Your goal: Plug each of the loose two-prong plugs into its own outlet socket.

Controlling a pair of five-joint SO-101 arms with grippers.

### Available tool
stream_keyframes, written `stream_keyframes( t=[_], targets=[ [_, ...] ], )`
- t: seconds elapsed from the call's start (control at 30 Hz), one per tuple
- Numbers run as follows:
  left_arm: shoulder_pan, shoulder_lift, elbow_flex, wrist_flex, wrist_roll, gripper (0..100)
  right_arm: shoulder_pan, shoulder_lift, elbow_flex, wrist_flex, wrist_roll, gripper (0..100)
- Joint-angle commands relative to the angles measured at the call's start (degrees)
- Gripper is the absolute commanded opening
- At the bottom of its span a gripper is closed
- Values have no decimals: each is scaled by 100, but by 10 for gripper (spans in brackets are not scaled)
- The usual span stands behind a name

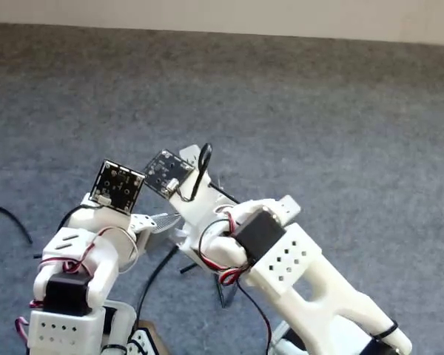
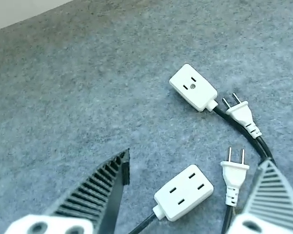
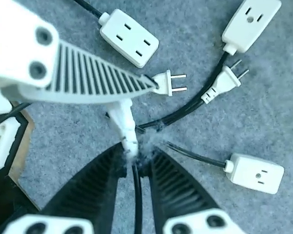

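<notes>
My left gripper [image 2: 195, 163] hangs open over the grey carpet, straddling a white double socket [image 2: 184, 192] and a white two-prong plug [image 2: 233, 173]. Beyond them lie a single socket [image 2: 193, 87] and a second plug [image 2: 240, 113], its prongs just short of that socket. My right gripper [image 3: 136, 156] is shut on the strain relief of a third plug [image 3: 168, 83], whose prongs are hidden, with the left arm's ribbed finger [image 3: 88, 73] across it. The right wrist view also holds the double socket [image 3: 129, 38], the first two plugs and two single sockets [image 3: 251, 17] [image 3: 256, 170].
Black cords [image 3: 185, 109] run across the carpet between the sockets. In the high view both arms [image 1: 81, 259] [image 1: 281, 259] lean in close together over the plugs. A brown board edge [image 3: 19, 146] lies by the arm bases, and a stray black cable [image 1: 7, 218] at the left.
</notes>
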Motion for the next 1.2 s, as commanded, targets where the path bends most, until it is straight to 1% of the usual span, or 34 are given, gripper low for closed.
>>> stream_keyframes(
  t=[0.0,0.13,0.23,0.4,0.5,0.6,0.73,0.77,0.87,0.97,1.03,1.1,1.17],
  targets=[
    [330,75,277,35,-9,397,22,-119,-752,-48,-97,5],
    [602,75,338,35,-9,396,22,-75,-980,119,-105,5],
    [488,75,277,44,-9,396,75,-66,-989,180,-97,5],
    [541,75,295,44,-9,396,585,-75,-1095,154,-132,5],
    [734,75,374,105,-9,396,593,-66,-1297,198,-158,5],
    [734,75,321,123,18,396,585,-66,-1341,207,-237,5],
    [312,75,127,123,26,396,620,-66,-989,171,-193,5],
    [171,75,57,123,26,396,629,-66,-866,163,-88,5],
    [-505,75,-347,123,35,396,875,-66,-453,84,62,5],
    [-1130,75,-831,123,35,396,1367,-66,13,-136,79,5],
    [-1437,84,-1121,185,35,396,1727,-66,242,-145,299,5],
    [-1692,84,-1305,273,35,396,2237,-66,435,-268,536,5],
    [-1833,92,-1358,281,26,396,2756,-66,541,-444,589,5]
  ],
)
